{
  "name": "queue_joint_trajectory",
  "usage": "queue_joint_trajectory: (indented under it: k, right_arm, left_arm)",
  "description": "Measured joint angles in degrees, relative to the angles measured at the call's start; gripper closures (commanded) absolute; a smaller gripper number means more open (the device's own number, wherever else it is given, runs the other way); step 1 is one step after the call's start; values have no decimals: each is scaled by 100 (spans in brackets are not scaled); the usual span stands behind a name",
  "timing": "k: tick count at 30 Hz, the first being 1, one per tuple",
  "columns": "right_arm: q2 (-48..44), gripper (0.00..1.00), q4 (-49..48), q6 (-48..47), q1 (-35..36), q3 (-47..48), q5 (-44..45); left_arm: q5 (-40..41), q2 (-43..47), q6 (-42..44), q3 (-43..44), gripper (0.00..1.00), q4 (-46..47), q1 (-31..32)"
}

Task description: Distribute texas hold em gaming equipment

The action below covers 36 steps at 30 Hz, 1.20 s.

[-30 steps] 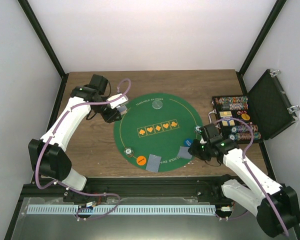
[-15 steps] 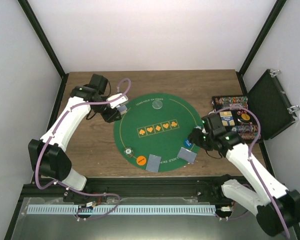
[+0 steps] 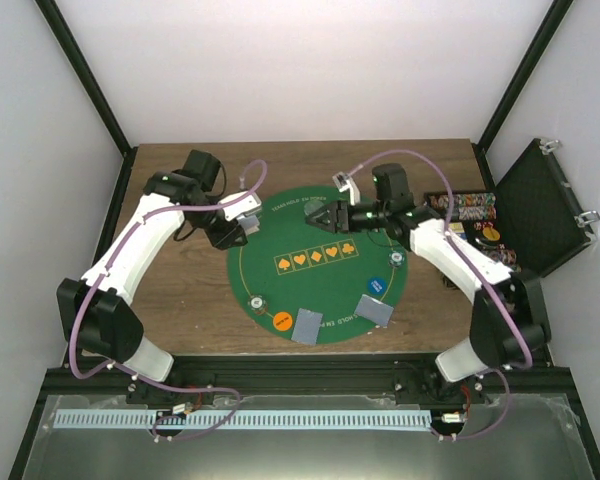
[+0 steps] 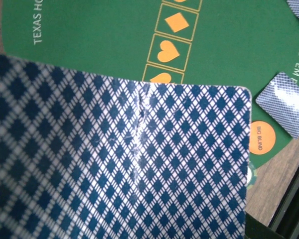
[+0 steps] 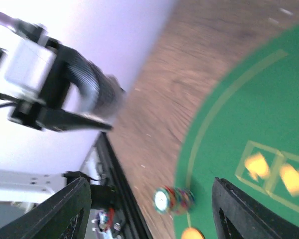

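My left gripper (image 3: 242, 218) is shut on blue-backed playing cards (image 3: 247, 211) at the left edge of the green mat (image 3: 280, 235). In the left wrist view the card back (image 4: 119, 159) hides the fingers. My right gripper (image 3: 330, 220) hangs open and empty over the far middle of the mat; its wrist view (image 5: 150, 184) is blurred. On the mat lie a poker chip stack (image 3: 257, 301) (image 5: 173, 200), an orange disc (image 3: 283, 321) (image 4: 259, 137), two face-down cards (image 3: 307, 326) (image 3: 376, 311), a blue disc (image 3: 378, 286) and a small white-edged chip (image 3: 395, 259).
An open black case (image 3: 540, 205) with rows of chips (image 3: 465, 208) stands at the right on the wooden table (image 3: 180, 310). The left arm (image 5: 50, 84) shows in the right wrist view. A black frame rail (image 3: 280, 380) runs along the near edge.
My right arm has swung from the near right edge of the mat to its far middle. A small chip now shows on the mat's right side. The left arm has hardly moved.
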<state>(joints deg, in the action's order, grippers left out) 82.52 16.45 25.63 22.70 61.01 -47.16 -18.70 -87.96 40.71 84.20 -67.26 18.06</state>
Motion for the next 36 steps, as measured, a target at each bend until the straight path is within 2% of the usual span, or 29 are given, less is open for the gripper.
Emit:
queue_joint_trajectory:
  k: [4, 8, 12, 22, 30, 36]
  right_arm:
    - [909, 27, -1239, 302, 70, 588, -1117]
    - [1718, 19, -1749, 435, 212, 1263, -1600]
    - [2245, 18, -2044, 514, 540, 1790, -1912]
    - [2758, 18, -2490, 713, 977, 2105, -2118]
    - [3128, 20, -2566, 839, 1049, 2385, -2050]
    - [3134, 35, -2140, 516, 1082, 2524, -1843]
  left_arm:
    - [-118, 0, 28, 118, 53, -103, 107]
    - [-238, 0, 46, 151, 52, -157, 155]
    - [-267, 0, 46, 157, 52, -201, 170]
    - [-389, -4, 42, 236, 52, -243, 181]
    - [-428, -7, 39, 258, 53, -247, 181]
    - [-428, -50, 2, 289, 54, -240, 181]
